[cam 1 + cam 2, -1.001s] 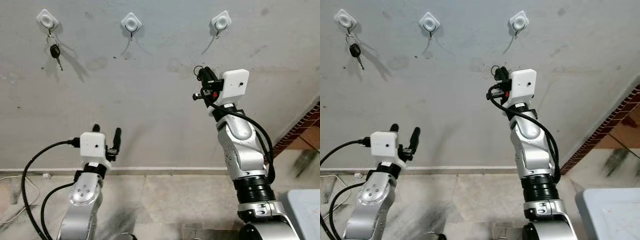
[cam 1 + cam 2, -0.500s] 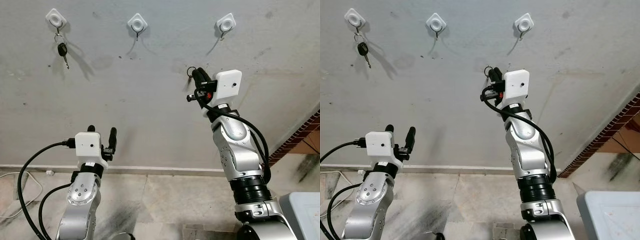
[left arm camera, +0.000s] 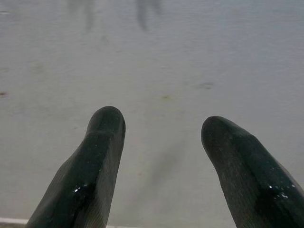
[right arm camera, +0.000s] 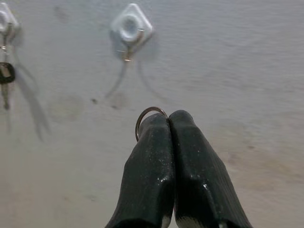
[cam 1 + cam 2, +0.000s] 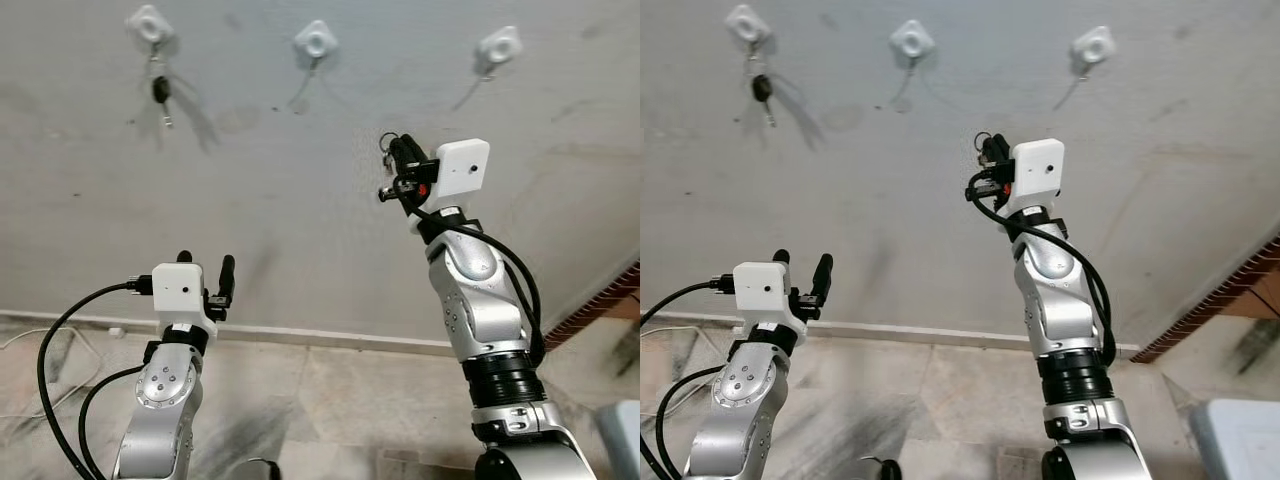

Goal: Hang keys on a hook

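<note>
Three white hooks sit high on the grey wall: a left hook (image 5: 149,24) with a black key (image 5: 161,92) hanging from it, a middle hook (image 5: 314,42) and a right hook (image 5: 497,47), both bare. My right gripper (image 5: 397,147) is raised in front of the wall, below and between the middle and right hooks, shut on a key ring (image 4: 144,118) that pokes out past its fingertips. In the right wrist view the middle hook (image 4: 130,27) lies ahead of the ring. My left gripper (image 5: 205,262) is held low, open, with nothing between its fingers (image 3: 97,156).
A skirting strip (image 5: 330,335) runs along the foot of the wall above a stone floor. A brick edge (image 5: 600,302) rises at the right. A pale bin corner (image 5: 1240,440) shows at lower right. Black cables (image 5: 55,350) loop beside my left arm.
The camera has swung left and down slightly, so the hooks sit further right in the picture. My right gripper stays shut on the ring at much the same height. The left arm is moving.
</note>
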`<state>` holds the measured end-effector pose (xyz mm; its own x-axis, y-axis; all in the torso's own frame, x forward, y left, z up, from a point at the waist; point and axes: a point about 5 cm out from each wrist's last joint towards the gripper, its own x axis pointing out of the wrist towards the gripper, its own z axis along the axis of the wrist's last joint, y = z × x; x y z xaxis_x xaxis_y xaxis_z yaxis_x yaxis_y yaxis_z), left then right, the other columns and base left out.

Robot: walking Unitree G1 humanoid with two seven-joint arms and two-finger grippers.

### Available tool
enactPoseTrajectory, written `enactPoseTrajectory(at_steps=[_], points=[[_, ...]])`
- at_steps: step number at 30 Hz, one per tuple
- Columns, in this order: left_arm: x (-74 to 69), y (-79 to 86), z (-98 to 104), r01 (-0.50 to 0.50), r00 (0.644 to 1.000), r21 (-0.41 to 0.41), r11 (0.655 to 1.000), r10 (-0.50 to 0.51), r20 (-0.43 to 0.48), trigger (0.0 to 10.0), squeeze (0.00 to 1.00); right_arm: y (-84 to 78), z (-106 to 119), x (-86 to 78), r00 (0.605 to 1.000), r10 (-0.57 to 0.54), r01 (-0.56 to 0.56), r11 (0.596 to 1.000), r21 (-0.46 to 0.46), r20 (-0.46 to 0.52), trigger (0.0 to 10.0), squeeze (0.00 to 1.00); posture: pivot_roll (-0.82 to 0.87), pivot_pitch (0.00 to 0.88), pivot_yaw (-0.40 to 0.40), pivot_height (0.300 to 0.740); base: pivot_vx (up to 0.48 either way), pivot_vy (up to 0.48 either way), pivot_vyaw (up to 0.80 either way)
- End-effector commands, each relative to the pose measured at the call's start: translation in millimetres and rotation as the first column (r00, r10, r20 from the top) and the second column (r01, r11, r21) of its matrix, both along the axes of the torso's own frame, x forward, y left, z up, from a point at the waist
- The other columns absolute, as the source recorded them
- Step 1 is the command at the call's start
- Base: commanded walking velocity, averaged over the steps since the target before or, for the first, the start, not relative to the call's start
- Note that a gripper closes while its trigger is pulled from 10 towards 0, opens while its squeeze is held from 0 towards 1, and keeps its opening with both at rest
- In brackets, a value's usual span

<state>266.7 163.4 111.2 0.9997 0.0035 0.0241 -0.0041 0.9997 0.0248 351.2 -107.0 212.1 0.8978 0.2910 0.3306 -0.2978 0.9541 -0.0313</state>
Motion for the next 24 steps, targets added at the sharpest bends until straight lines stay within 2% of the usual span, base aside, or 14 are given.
enactPoseTrajectory(at_steps=[1,13,17,20,22,24], points=[[-0.9,-0.5,-4,0.005,1.0,-0.007,1.0,-0.005,-0.028,10.0,0.0,-5.1,4,-0.2,1.0,-0.022,0.022,1.0,0.002,0.012,10.0,0.0,0.1,0.129,0.0,0.74,0.0,0.345,0.0],[-0.2,-2.7,-6,0.015,0.999,-0.008,1.0,-0.016,-0.037,10.0,0.0,-6.7,4,-0.1,0.999,-0.032,0.032,1.0,0.001,0.012,10.0,0.0,0.1,0.131,0.002,0.74,0.0,0.458,0.0],[-0.1,-3.3,-6,0.019,0.999,-0.008,1.0,-0.019,-0.04,10.0,0.0,-6.8,4,-0.2,0.999,-0.033,0.033,0.999,0.0,0.011,10.0,0.0,0.1,0.132,0.002,0.74,0.0,0.294,0.0],[-0.2,-3.8,-7,0.02,0.999,-0.008,1.0,-0.02,-0.04,10.0,0.0,-7.2,4,-0.1,0.999,-0.036,0.036,0.999,0.0,0.011,10.0,0.0,0.1,0.132,0.003,0.74,0.0,0.0,0.0],[0.2,-6.0,-11,0.032,0.998,0.019,0.999,-0.031,-0.055,10.0,0.0,-7.6,4,0.3,0.999,-0.038,0.038,0.999,0.0,0.01,10.0,0.0,0.1,0.133,0.003,0.74,0.0,0.0,0.0],[0.0,-8.1,-27,0.032,0.993,0.001,0.999,-0.032,-0.116,10.0,0.0,-7.0,4,0.7,0.999,-0.037,0.037,0.999,0.002,0.011,10.0,0.0,0.1,0.133,0.0,0.74,0.0,0.0,0.0]])
